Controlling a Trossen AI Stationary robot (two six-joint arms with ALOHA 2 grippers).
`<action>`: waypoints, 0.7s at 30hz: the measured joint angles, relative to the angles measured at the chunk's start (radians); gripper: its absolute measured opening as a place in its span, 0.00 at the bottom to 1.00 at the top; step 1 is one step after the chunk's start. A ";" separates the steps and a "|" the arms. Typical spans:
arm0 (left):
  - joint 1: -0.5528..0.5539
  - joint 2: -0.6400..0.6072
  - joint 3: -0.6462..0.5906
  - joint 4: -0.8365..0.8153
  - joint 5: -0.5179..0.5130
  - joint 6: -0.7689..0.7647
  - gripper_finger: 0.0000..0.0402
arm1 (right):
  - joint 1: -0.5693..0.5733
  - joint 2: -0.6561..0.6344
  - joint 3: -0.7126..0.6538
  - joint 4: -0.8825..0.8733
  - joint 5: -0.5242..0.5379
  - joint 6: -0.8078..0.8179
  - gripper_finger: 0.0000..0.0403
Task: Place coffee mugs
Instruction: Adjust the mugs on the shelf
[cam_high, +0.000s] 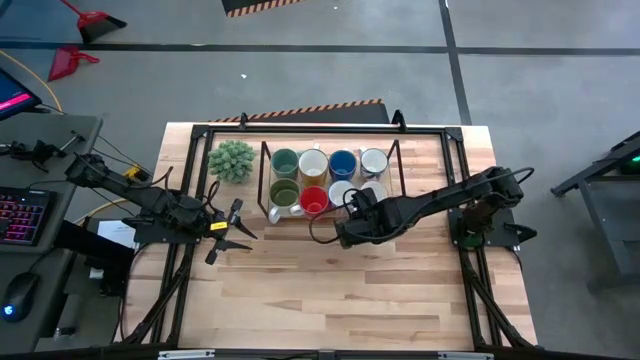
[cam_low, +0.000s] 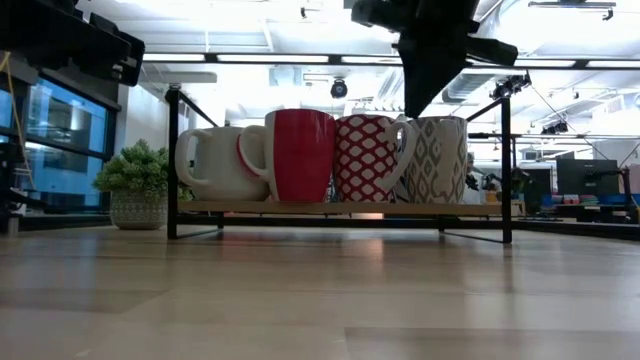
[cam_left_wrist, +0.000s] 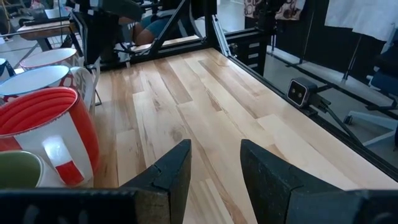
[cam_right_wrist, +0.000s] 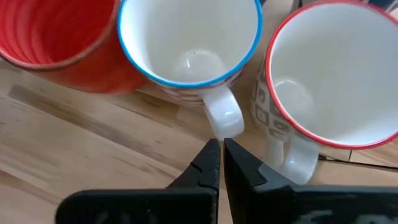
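So all the coffee mugs look parked on the black wire rack (cam_high: 400, 150) at the counter's (cam_high: 330, 290) far edge, two rows of four. Looks like we're at the tail end of the placing, probably just nudging the last one straight.

The right claw (cam_right_wrist: 221, 149) is pinched fully shut with nothing in it, tips right at the handle of the blue-rimmed patterned mug (cam_right_wrist: 189, 46), third along the front row. I can't tell if it's actually touching. The next move probably needs either a gentle push on that handle or a clean lift away without snagging it.

The left claw (cam_left_wrist: 214, 165) is partly open and empty, hovering over the counter near its left edge, just waiting.

Count:
- Back row: teal-green, cream, blue, white.
- Front row: olive-green, red mug (cam_high: 313, 200), the blue-rimmed one and a red-rimmed patterned mug (cam_right_wrist: 336, 74).
- Eight mugs, one spiky potted plant (cam_high: 232, 160) left of the rack.
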 joint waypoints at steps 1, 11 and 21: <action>0.000 0.000 0.000 -0.001 0.000 0.000 0.32 | -0.003 0.006 0.000 0.000 0.000 0.000 0.00; 0.000 0.000 0.000 -0.001 0.000 0.000 0.32 | -0.006 0.016 0.000 -0.037 -0.008 0.000 0.00; 0.000 0.000 0.000 -0.001 0.000 0.001 0.32 | -0.023 0.016 0.000 -0.057 -0.019 -0.001 0.00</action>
